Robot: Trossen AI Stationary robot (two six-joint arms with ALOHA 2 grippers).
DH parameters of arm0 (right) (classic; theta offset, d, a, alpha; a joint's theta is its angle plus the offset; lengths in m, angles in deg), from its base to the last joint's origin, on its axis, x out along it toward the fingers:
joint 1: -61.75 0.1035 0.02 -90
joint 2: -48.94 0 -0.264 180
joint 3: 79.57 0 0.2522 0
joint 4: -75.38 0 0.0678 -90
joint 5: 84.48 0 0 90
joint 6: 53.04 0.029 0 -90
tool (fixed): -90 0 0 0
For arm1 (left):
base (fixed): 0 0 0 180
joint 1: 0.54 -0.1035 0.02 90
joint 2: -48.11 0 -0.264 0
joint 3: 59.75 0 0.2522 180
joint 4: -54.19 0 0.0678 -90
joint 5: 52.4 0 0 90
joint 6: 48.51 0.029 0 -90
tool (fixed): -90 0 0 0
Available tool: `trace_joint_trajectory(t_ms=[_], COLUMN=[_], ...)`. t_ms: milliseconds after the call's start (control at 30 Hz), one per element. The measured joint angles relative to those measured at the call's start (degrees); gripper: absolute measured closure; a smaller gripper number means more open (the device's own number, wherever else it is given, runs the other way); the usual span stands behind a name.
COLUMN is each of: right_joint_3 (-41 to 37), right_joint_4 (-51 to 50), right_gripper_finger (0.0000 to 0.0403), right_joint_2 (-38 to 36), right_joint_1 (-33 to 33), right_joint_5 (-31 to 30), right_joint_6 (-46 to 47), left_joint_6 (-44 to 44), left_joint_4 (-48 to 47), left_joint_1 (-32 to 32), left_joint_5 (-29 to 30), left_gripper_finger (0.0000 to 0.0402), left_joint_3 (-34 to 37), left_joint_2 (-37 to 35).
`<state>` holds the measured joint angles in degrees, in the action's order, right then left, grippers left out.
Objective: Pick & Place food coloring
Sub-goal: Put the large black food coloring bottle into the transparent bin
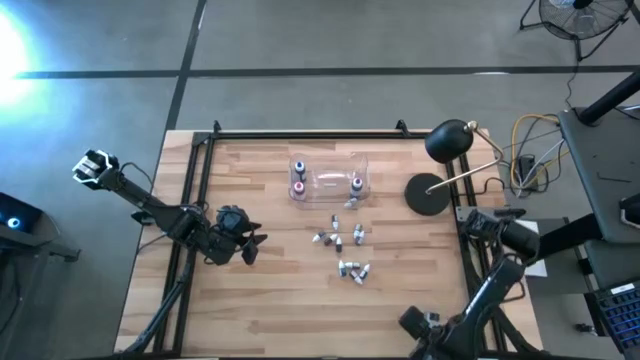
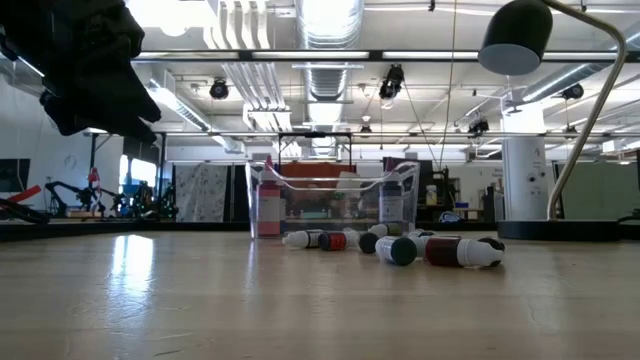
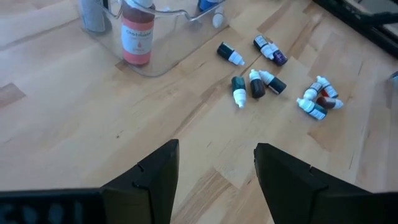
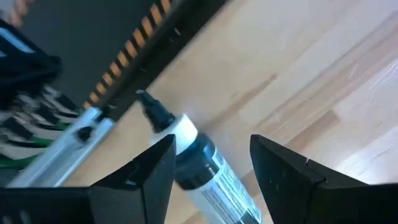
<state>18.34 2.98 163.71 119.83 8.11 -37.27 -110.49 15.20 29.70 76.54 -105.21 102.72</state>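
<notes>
While the right gripper (image 4: 208, 171) is open over a white dropper bottle with a black tip (image 4: 193, 158) at the table's right edge, the left gripper (image 3: 214, 180), fingers apart and empty, faces the small loose food-coloring bottles (image 1: 345, 250) mid-table beside the clear plastic box (image 1: 330, 178). Looks like the approach step; next it needs to line up over one bottle.

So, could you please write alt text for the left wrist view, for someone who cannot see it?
The left gripper, fingers open and empty, hovers over a wooden table facing a scatter of small food coloring bottles lying on their sides. Beyond them stands a clear plastic box with a pink-labelled bottle upright inside.
</notes>
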Motion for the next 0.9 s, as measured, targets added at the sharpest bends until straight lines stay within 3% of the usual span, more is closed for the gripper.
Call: trace_joint_trajectory(t_ms=[233, 433, 533, 700, 800, 900], right_joint_3=[-0.5, -0.5, -0.4, -0.5, -0.6, -0.9], right_joint_4=[-0.2, -2.7, -7.0, -11.2, -6.8, 2.9], right_gripper_finger=[0.0204, 0.0204, 0.0204, 0.0204, 0.0204, 0.0204], right_joint_2=[1.2, -1.8, -4.8, -9.1, -9.6, -8.3], right_joint_1=[2.7, 3.0, 2.4, 1.7, 2.0, 3.1], right_joint_5=[-3.1, -11.9, -15.0, -14.0, -7.6, 1.6], right_joint_6=[0.0, 1.4, 12.3, 47.8, 60.5, 60.1], left_joint_6=[-4.5, -6.0, -6.1, -6.1, -6.0, -6.0], left_joint_4=[0.0, 0.3, 0.5, 1.3, 1.3, 1.3], left_joint_1=[0.0, 0.0, 0.0, 0.0, 0.0, 0.0], left_joint_5=[0.0, 1.7, 3.2, 3.5, 3.5, 3.6], left_gripper_finger=[0.0218, 0.0218, 0.0218, 0.0218, 0.0218, 0.0218], left_joint_3=[0.0, 0.0, 0.0, 0.0, 0.0, 0.0], left_joint_2=[0.0, 0.0, 0.4, 1.9, 2.8, 3.8])
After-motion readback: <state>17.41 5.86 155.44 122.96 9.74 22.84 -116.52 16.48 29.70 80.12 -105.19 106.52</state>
